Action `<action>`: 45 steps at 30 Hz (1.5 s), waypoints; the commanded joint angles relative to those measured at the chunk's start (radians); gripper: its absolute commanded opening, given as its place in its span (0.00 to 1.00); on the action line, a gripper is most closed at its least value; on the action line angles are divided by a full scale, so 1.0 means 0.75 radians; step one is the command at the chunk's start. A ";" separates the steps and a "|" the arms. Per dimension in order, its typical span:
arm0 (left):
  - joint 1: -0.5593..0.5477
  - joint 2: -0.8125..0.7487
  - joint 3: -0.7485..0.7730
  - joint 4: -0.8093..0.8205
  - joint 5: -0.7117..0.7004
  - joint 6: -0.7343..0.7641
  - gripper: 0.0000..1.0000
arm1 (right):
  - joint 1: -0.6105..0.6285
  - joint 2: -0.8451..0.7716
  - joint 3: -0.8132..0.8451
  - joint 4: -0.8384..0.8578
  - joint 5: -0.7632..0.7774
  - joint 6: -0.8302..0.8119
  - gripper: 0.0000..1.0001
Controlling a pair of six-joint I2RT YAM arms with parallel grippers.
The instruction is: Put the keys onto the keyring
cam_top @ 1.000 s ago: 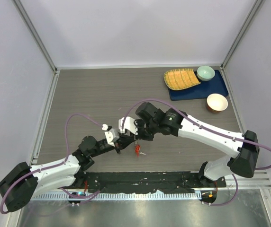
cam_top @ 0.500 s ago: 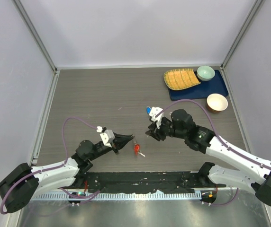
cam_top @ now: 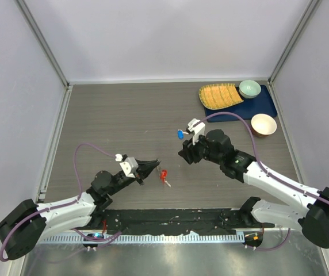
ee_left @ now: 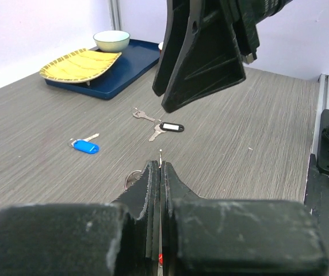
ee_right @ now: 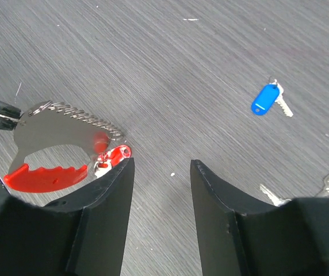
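Observation:
My left gripper [cam_top: 155, 164] is shut on the keyring [ee_right: 54, 130], a silvery loop with a red fob [ee_right: 41, 176]; its wire sticks out between the fingertips [ee_left: 161, 154]. A small red-headed key [ee_right: 117, 153] lies against the loop; whether it is threaded on I cannot tell. My right gripper [ee_right: 161, 167] hangs open and empty just right of the ring, over bare table. The blue-headed key [cam_top: 180, 134] lies apart on the table beside the right wrist. In the left wrist view a black-headed key [ee_left: 171, 126] and a plain silver key [ee_left: 143, 115] lie beyond the blue key [ee_left: 85, 146].
At the back right stands a dark blue tray [cam_top: 251, 110] with a yellow woven plate [cam_top: 220, 95] and a teal bowl [cam_top: 249, 88]. A white bowl [cam_top: 263, 124] stands beside it. Grey walls close in the table on three sides.
My right gripper has opened and drawn back to the right, away from the keyring. That has uncovered the blue key on the table. My left gripper has shifted slightly and stayed shut.

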 commanded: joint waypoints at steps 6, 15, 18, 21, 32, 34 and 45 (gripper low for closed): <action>0.000 0.008 0.012 0.132 0.012 0.060 0.00 | -0.003 0.060 0.043 0.202 -0.273 0.006 0.50; 0.000 0.037 0.073 0.146 0.043 -0.006 0.00 | 0.001 0.064 -0.054 0.538 -0.607 0.028 0.47; -0.002 0.035 0.087 0.148 0.002 -0.038 0.00 | 0.027 0.089 -0.076 0.616 -0.591 0.047 0.45; 0.000 0.033 0.092 0.146 -0.023 -0.053 0.00 | 0.068 0.111 -0.082 0.640 -0.514 0.016 0.45; 0.000 0.019 0.092 0.146 -0.063 -0.082 0.01 | 0.130 0.177 -0.101 0.714 -0.372 -0.025 0.44; 0.000 0.015 0.090 0.146 -0.063 -0.084 0.00 | 0.130 0.181 -0.111 0.732 -0.342 -0.027 0.42; 0.000 0.004 0.092 0.132 -0.039 -0.096 0.01 | 0.132 0.207 -0.115 0.796 -0.397 -0.025 0.30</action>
